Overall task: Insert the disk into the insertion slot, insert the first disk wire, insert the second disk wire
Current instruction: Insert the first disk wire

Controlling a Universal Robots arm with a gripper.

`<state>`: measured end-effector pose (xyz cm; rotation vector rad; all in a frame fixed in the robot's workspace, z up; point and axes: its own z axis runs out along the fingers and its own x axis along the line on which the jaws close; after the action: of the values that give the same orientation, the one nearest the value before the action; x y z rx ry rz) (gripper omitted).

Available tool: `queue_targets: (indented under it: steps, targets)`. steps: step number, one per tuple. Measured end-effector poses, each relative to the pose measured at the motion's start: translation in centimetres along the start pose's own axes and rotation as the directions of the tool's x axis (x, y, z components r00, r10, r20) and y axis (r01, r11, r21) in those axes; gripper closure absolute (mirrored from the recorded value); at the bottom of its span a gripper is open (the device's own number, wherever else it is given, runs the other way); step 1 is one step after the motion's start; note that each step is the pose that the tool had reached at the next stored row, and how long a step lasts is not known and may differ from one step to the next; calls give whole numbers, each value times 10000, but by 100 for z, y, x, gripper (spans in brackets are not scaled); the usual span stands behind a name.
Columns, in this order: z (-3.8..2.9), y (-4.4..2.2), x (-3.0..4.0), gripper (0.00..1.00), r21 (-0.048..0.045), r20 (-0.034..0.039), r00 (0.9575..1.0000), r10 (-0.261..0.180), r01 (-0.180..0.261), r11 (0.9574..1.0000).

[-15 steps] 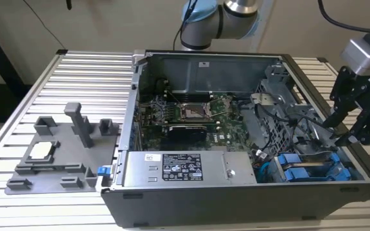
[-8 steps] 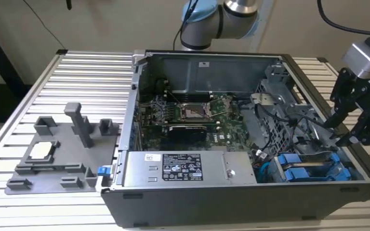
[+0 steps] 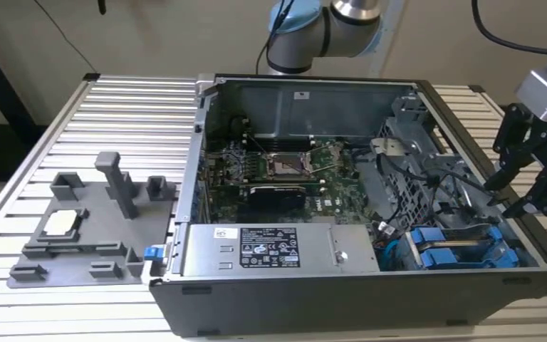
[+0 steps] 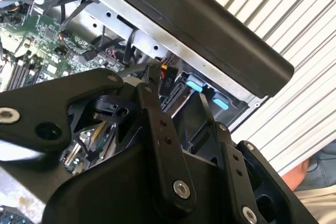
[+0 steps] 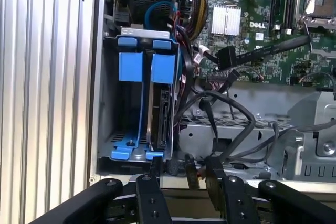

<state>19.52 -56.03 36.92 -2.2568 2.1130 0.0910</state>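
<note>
Step in hand, by my reading: wire stage, not disk stage. The disk [image 5: 160, 114], a flat silver-grey hard drive clipped in a bright blue plastic carrier frame, stands on edge inside the metal drive cage at a corner of the open black desktop computer case [image 3: 350, 303], the near corner on the exterior view's right. It looks fully seated, just beside a second blue-fronted carrier [image 5: 130, 66]. The black two-finger gripper [image 3: 503, 199] hovers above the case wall next to that cage, fingers [image 5: 151, 198] spread apart and grasping nothing. Nearest to it is a black plug with red and yellow leads [image 4: 166, 85], lying between the spread fingers in the second wrist view; whether a finger touches it I cannot tell. A loose bundle of black cables [image 5: 231, 121] loops from the cage toward the green motherboard [image 3: 283, 160]. Judgement: seating a wire calls for a firm pinch on one plug, squared to the drive's port, in tight quarters among those cables. Hidden or unclear: the drive's label and ports, which plug counts as the first wire, and whether any wire is mated. The case sits on a ribbed aluminium table [image 3: 131, 107]; a grey moulded fixture tray [image 3: 83, 235] lies beside the case on the exterior view's left.
</note>
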Motion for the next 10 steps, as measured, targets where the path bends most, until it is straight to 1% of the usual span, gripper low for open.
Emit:
queue_targets:
  steps: [3, 6, 10]
  targets:
    - [7, -34, -3, 54, -16, 3, 9999, -102, 102, 9999]
    - [15, -50, -9, 54, -71, 8, 9998, -174, 174, 9998]
    - [23, -59, -26, 54, -227, 20, 9997, -225, 226, 9995]
